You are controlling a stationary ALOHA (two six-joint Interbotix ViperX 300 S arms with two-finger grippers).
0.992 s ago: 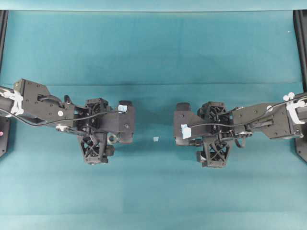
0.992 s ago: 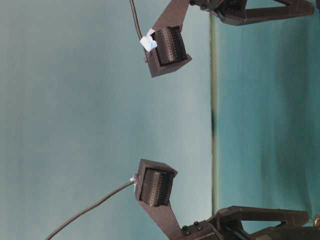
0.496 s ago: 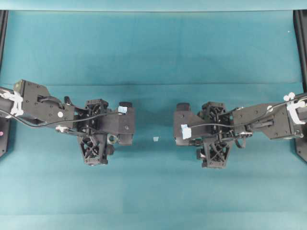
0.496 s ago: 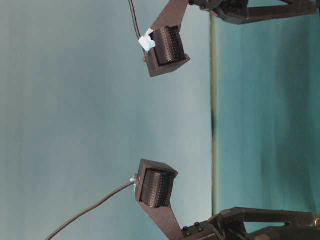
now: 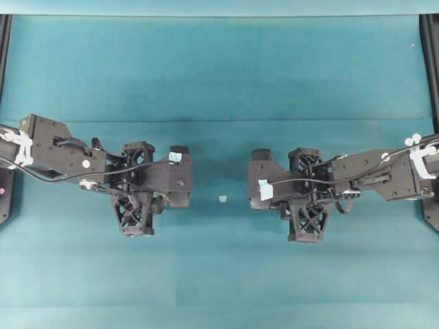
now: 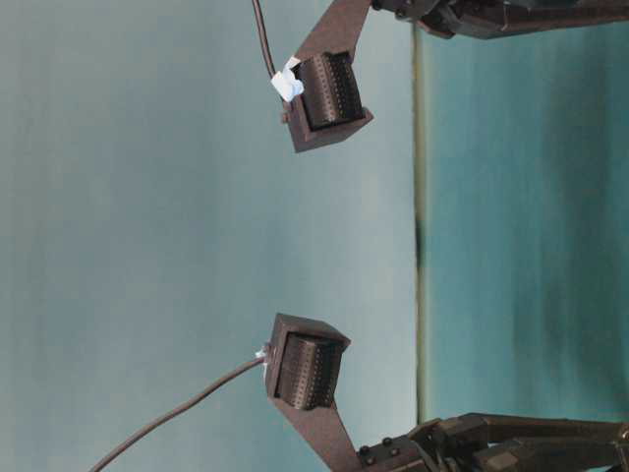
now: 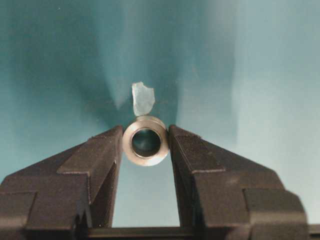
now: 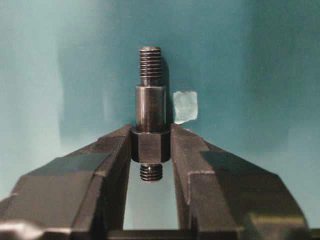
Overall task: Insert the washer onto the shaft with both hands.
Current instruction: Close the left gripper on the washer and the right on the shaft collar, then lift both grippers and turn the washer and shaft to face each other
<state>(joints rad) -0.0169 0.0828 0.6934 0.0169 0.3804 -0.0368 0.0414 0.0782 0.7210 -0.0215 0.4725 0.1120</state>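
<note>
Both my grippers have just drawn in from wide open. My left gripper [image 7: 145, 145] now pinches the washer [image 7: 145, 141] between its fingertips, and my right gripper [image 8: 150, 146] clamps the shaft [image 8: 150, 112] by its hexagonal collar. Both parts look gripped, so lifting and aligning should come next. The washer is a thick, smooth, silvery ring with a round bore; the shaft is dark, stepped steel, threaded at both ends. A pale tape scrap [image 5: 222, 199] lies on the teal mat [image 5: 219, 68] between my arms
</note>
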